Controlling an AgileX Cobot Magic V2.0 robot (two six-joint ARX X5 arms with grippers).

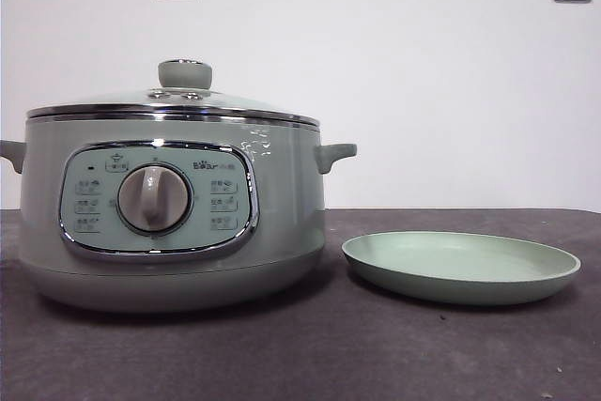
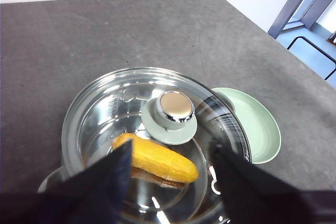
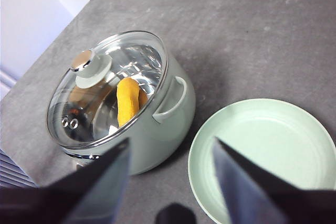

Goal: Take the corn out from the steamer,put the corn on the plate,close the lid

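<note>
Front view: steamer (image 1: pixel 169 218) on dark table (image 1: pixel 310 354), lid (image 1: pixel 174 105) seated on rim, knob (image 1: pixel 185 73) upright at centre; plate (image 1: pixel 460 267) just beside steamer, bare. Black tip at top corner only, neither arm down at table level. Left wrist view: left gripper (image 2: pixel 170 182) above lid, jaws spread wide, grasping nothing, knob (image 2: pixel 170 116) roughly between them but below. Corn (image 2: pixel 157 158) inside steamer, lying on its side under the glass. Right wrist view: right gripper (image 3: pixel 170 182) high above gap between steamer and plate, jaws parted, empty. Nothing of task done yet; lid off first, by judgement. Risks: knob smooth and rounded, likely to slip from jaws if closed off-centre; lid tilting or dropping against steel rim; lifted lid set down on plate, blocking corn's spot. Corn tapered and round, prone to rolling off shallow plate rim if released from height.
</note>
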